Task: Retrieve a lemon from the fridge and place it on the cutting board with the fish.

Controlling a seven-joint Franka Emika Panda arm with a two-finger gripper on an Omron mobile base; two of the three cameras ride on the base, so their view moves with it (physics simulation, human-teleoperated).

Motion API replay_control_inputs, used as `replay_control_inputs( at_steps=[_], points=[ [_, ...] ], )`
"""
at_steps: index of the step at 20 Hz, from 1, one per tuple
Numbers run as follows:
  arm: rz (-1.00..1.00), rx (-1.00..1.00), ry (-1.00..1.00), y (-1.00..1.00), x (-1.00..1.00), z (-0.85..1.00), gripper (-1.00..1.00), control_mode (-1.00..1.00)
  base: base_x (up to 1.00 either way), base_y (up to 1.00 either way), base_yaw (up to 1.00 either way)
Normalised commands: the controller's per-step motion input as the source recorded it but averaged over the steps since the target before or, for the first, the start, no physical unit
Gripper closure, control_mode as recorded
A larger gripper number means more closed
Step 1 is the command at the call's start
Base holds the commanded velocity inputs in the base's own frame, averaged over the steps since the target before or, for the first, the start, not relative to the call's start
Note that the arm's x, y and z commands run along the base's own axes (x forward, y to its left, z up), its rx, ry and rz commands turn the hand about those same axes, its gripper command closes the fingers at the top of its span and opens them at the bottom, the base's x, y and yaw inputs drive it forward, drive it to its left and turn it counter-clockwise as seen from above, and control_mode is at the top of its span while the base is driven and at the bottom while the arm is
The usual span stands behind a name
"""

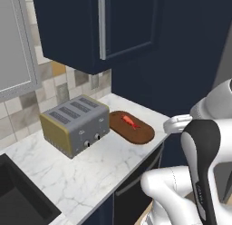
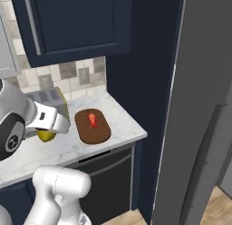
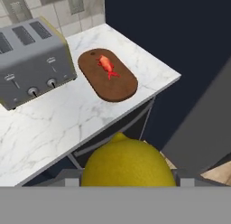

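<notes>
Holding the lemon (image 3: 128,162) between the jaws, large and yellow at the bottom of the hand view, with the finger tips mostly hidden at its two sides. Seen also in the right base view as a small yellow shape (image 2: 45,135) under the white hand, in the air beside the toaster (image 2: 47,98). Lying on the marble table (image 3: 63,123), the oval dark brown cutting board (image 3: 110,78), just beside the grey toaster. Resting on the far half of the board, the red-orange fish (image 3: 107,66). Standing at the right, the grey fridge (image 2: 199,106), its door perhaps partly open, hard to tell from this angle.
</notes>
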Motion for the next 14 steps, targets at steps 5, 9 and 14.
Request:
replay_control_inputs(
  at_steps=[5, 9, 14],
  points=[
    [0.00, 0.00, 0.01, 0.00, 0.23, -0.04, 1.00, -1.00, 0.11, 0.00, 0.00],
    [0.02, 0.00, 0.09, 0.00, 0.62, -0.12, 1.00, -1.00, 0.00, 0.00, 0.00],
    [0.02, 0.00, 0.13, 0.00, 0.60, -0.25, 1.00, -1.00, 0.00, 0.00, 0.00]
  ],
)
